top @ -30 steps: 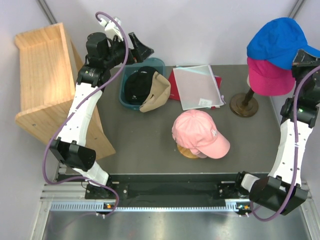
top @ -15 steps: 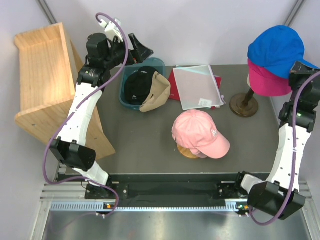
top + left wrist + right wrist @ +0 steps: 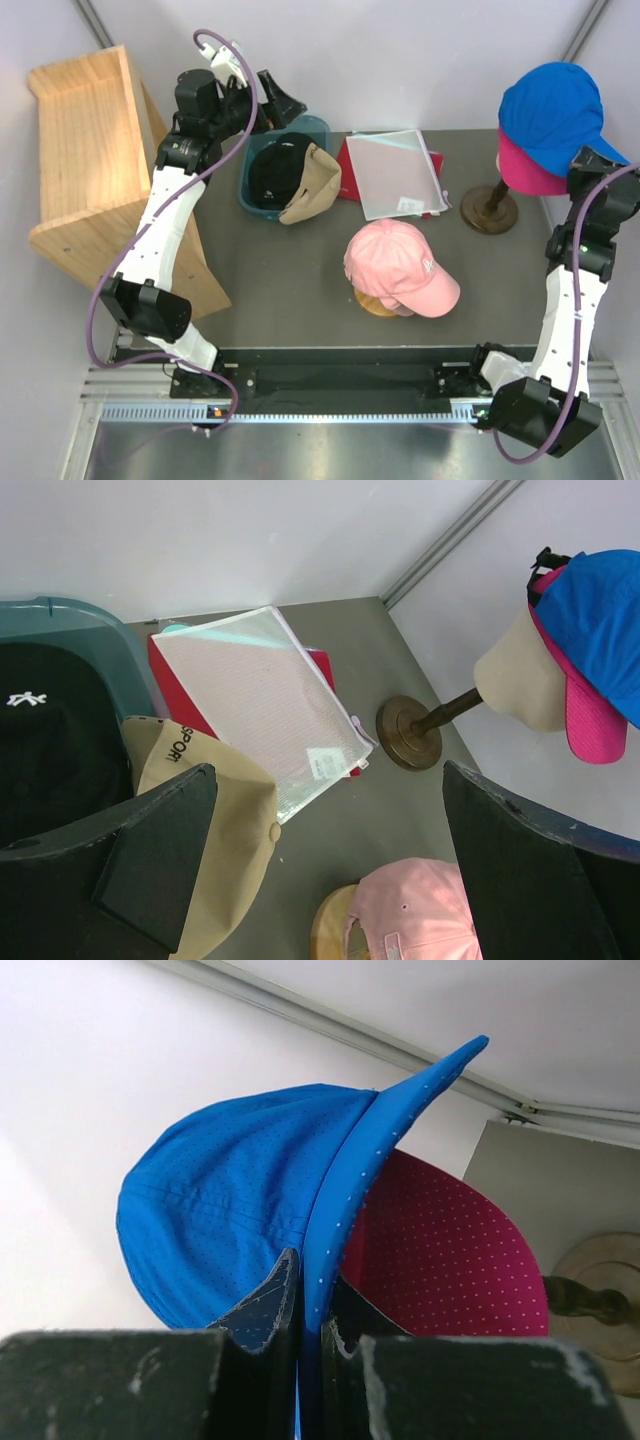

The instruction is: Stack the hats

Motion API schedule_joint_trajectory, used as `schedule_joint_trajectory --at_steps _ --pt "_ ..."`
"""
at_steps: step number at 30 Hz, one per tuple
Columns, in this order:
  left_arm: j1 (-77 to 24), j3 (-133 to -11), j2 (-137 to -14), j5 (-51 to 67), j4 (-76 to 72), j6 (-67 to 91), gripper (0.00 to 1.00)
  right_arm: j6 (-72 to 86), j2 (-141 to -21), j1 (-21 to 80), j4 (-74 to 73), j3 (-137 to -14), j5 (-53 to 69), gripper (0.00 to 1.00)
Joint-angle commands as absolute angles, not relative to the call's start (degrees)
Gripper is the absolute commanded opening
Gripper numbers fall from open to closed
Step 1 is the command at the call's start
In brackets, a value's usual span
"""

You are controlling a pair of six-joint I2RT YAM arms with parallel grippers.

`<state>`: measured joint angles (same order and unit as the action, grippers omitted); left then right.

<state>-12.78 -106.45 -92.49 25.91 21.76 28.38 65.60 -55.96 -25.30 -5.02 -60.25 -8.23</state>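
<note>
A bright blue hat [image 3: 555, 105] sits over a magenta hat [image 3: 522, 172] on the mannequin head [image 3: 520, 680] at the back right. My right gripper [image 3: 592, 160] is shut on the blue hat's brim [image 3: 350, 1200], which runs up between its fingers; the magenta hat [image 3: 450, 1260] shows just beneath. A light pink hat [image 3: 400, 265] rests on a round wooden stand [image 3: 375, 303] mid-table. A black hat [image 3: 272, 172] and a tan hat [image 3: 312, 188] lie in a teal bin [image 3: 318, 124]. My left gripper [image 3: 268, 100] hovers open above that bin, holding nothing [image 3: 325, 780].
A tilted wooden shelf [image 3: 85, 170] stands at the left, beside my left arm. A mesh zip pouch [image 3: 395, 172] lies on a red folder [image 3: 350, 165] behind the pink hat. The head's brass base [image 3: 489, 211] sits near the right wall.
My right gripper has pulled nearer and lower with the blue brim, drawing the blue hat further down over the magenta one. The left arm has barely shifted.
</note>
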Motion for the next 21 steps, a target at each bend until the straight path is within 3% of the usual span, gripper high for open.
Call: schedule_joint_trajectory --at_steps 1,4,6,7,8,11,17,21 --pt "-11.9 -106.1 -89.7 26.2 20.8 28.3 0.99 63.0 -58.1 -25.9 -13.4 -56.1 -10.8 0.0" --pt "-12.0 -106.2 -89.6 26.1 20.7 28.1 0.99 62.1 -58.3 -25.9 -12.6 -56.8 -10.5 0.0" --pt "-11.9 -106.1 -89.7 26.1 20.9 27.9 0.99 60.5 -57.7 -25.9 -11.3 -57.8 -10.3 0.06" --pt "-11.9 -106.1 -89.8 26.1 20.8 27.9 0.99 59.9 -57.6 -25.8 -11.0 -58.3 -10.2 0.13" --pt "-11.9 -106.0 -89.9 26.1 20.9 27.9 0.99 59.2 -57.1 -25.9 -10.8 -58.8 -10.4 0.35" --pt "-12.0 -105.6 -90.3 25.9 20.8 27.9 0.98 57.0 -55.5 -25.9 -11.6 -60.9 -10.9 0.63" --pt "-13.1 -105.9 -90.2 21.0 25.7 20.9 0.99 50.5 -49.9 -25.9 -18.9 -65.0 -14.8 0.88" --pt "-16.8 -106.2 -90.9 14.2 32.0 12.0 0.98 47.5 -44.7 -25.9 -22.1 -64.9 -16.8 0.98"
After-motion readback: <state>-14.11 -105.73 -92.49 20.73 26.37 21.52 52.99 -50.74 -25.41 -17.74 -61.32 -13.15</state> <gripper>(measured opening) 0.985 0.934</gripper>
